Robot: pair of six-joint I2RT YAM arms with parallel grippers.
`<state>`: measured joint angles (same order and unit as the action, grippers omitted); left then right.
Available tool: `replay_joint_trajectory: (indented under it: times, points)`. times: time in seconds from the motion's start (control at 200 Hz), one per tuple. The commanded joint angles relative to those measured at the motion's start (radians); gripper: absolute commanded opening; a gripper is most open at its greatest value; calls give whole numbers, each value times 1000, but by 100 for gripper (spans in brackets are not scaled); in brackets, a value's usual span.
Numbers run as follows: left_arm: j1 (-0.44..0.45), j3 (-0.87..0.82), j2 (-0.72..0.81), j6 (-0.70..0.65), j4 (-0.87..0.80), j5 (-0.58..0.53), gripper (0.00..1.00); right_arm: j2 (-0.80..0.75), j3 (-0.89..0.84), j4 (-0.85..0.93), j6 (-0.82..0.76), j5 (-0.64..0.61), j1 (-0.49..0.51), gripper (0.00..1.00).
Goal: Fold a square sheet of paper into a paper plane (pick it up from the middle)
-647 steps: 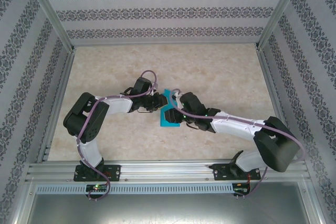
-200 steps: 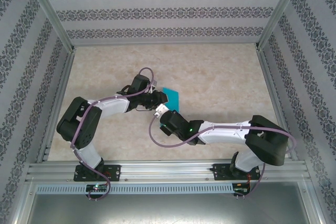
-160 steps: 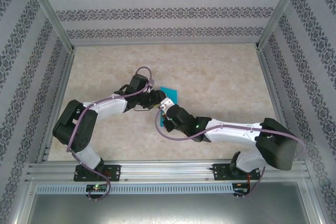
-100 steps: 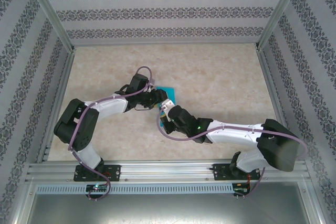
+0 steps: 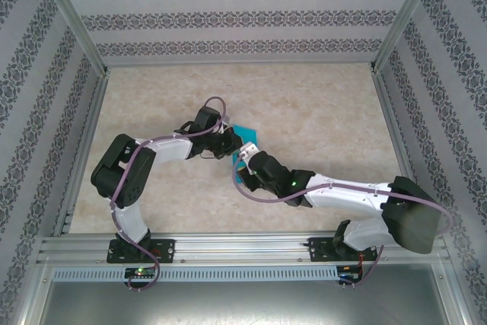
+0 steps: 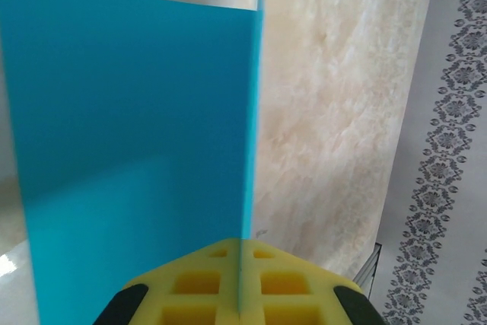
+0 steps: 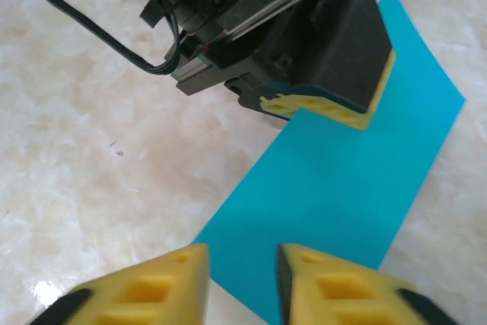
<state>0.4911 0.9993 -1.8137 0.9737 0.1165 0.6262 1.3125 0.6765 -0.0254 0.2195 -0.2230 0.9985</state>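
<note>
Between my left gripper's point(image 6: 240, 287) pressed-together jaws, the folded square sheet of paper point(image 6: 137, 135) is pinched on one long side. My right gripper point(image 7: 242, 279), jaws slightly apart, hovers at one end of the strip; contact I cannot tell. Bare table point(image 7: 91, 150) lies open on every side. From above, my arms point(image 5: 163, 150) hide most of the paper.

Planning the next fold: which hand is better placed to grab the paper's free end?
Likely right: the right hand hangs open by the free end of the paper; the left hand is shut on one long side.
</note>
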Motion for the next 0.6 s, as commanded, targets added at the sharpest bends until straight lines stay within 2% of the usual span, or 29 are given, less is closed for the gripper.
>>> replay_joint_trajectory:
  times: [0.0, 0.105, 0.2, 0.325, 0.46, 0.594]
  points:
    - [14, 42, -9, 0, -2, 18, 6, -67, -34, 34, -17, -7, -13, 44]
    - [15, 48, -6, 1, -11, 18, 6, -114, -57, 2, -32, 15, -17, 53]
    - [15, 52, -3, 2, -24, 18, 6, -67, -17, 38, -87, 34, 2, 57]
    - [17, 56, 0, 2, -27, 18, 7, 73, 83, 92, -169, -95, 78, 59]
    - [18, 56, 3, -1, -36, 17, 7, 159, 125, 78, -190, -288, 103, 61]
    - [17, 56, 0, -1, -36, 18, 7, 172, 127, 55, -215, -321, 103, 58]
